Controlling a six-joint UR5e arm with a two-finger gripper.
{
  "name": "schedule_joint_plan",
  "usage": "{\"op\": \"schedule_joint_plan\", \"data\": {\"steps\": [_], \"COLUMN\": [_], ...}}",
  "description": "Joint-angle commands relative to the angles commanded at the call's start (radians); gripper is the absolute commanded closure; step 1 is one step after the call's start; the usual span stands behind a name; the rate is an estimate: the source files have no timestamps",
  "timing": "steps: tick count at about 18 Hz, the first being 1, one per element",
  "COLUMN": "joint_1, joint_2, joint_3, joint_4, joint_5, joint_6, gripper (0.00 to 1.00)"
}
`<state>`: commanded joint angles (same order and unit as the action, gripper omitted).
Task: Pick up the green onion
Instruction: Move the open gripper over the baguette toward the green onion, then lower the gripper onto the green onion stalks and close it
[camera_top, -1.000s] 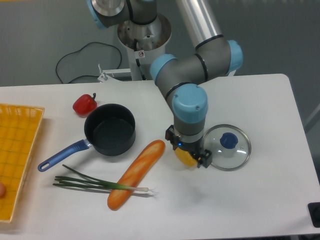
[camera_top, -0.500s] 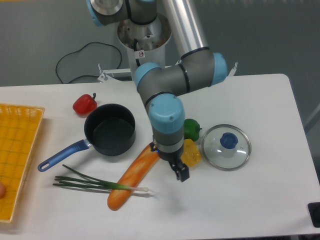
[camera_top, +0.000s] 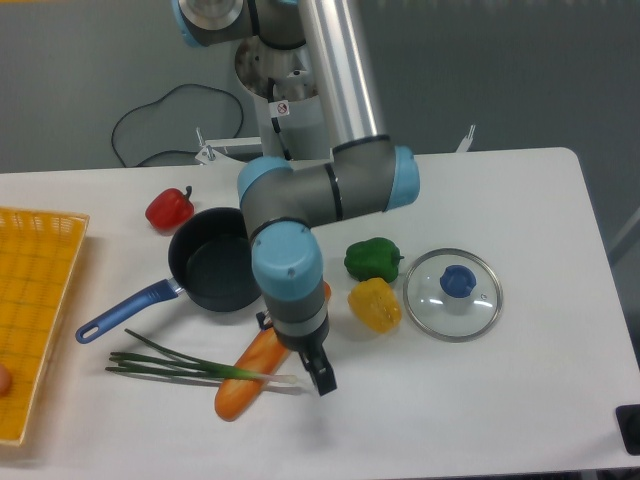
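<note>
item 1, nearest: green onion (camera_top: 190, 364), laid flat on the table (camera_top: 520, 400), dark leaves splayed to the left, pale end to the right. the pale end is crossed over the baguette (camera_top: 262, 368) and is touching it. not yet lifted.

item 2: gripper (camera_top: 320, 375), hung well above the table near the onion's pale end and over the baguette's right flank. only one dark finger is made out; the gap between the fingers is not shown, so how far open it is cannot be told. nothing is seen to be held.

item 3: wrist and blue-capped joint, placed above the baguette's upper half, which is partly hidden by them.

item 4: black pot (camera_top: 215, 268) with blue handle, behind the onion's leaves.

item 5: yellow pepper (camera_top: 374, 305), green pepper (camera_top: 373, 259), glass lid (camera_top: 453, 294), grouped to the right, apart from the onion.

item 6: yellow basket (camera_top: 35, 300), at the left edge; red pepper (camera_top: 169, 208), farther back.

hazards, judged:
- baguette may be pinched together with the stalk, or instead of it, since the two are in contact at the likely grasp point.
- the thin stalk may be missed if the fingers are closed too high, or the table may be struck if lowered too far.
- the baguette may be rolled by a sideways nudge, and the onion dragged with it.
- a grasp at the pale tip may allow the long leafy end to droop and slip out.
</note>
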<state>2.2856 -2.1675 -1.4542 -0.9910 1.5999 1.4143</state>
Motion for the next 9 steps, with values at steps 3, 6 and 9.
{"op": "schedule_joint_plan", "data": {"steps": [3, 6, 9], "joint_1": [-0.003, -0.014, -0.02], "joint_2": [-0.003, -0.017, -0.026], "joint_3": [-0.002, -0.003, -0.005], "joint_4": [0.0, 0.0, 0.0], "joint_5": [-0.002, 0.0, -0.002], "joint_6": [0.002, 0.002, -0.002], "gripper": [0.0, 0.0, 0.0]}}
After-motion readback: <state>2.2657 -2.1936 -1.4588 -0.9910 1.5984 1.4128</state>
